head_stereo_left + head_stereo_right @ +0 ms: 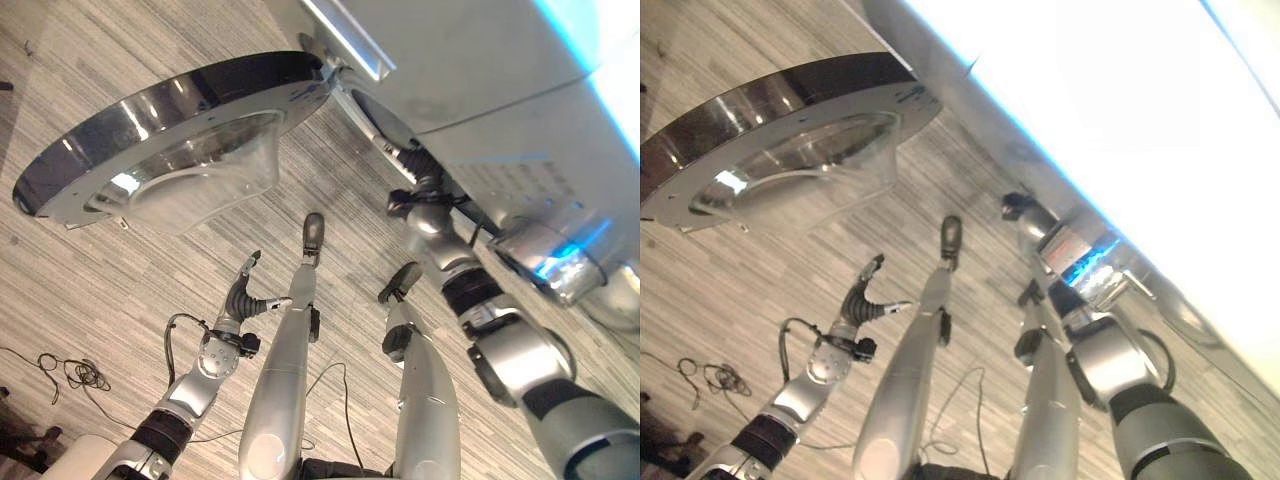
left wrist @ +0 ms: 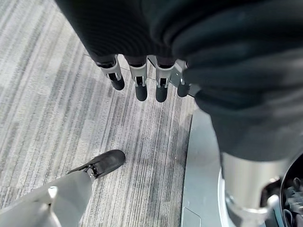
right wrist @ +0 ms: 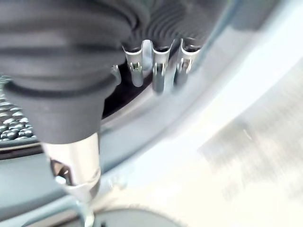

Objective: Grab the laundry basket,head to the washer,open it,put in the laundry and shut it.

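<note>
The washer (image 1: pixel 480 90) is a pale grey body along the upper right. Its round door (image 1: pixel 170 150), with a dark rim and a clear glass bowl, is swung wide open to the left. My right hand (image 1: pixel 420 185) reaches to the rim of the washer's opening (image 1: pixel 385 125). In the right wrist view its fingers (image 3: pixel 158 71) are straight, point into the dark opening and hold nothing. The drum's dimpled wall (image 3: pixel 9 127) shows beside them. My left hand (image 1: pixel 240 295) hangs low over the floor, with fingers (image 2: pixel 139 85) relaxed and empty.
A grey striped floor (image 1: pixel 120 290) lies under the arms. The open door juts out over it at upper left, above my left hand. The washer's front (image 2: pixel 203 165) stands close beside my left hand.
</note>
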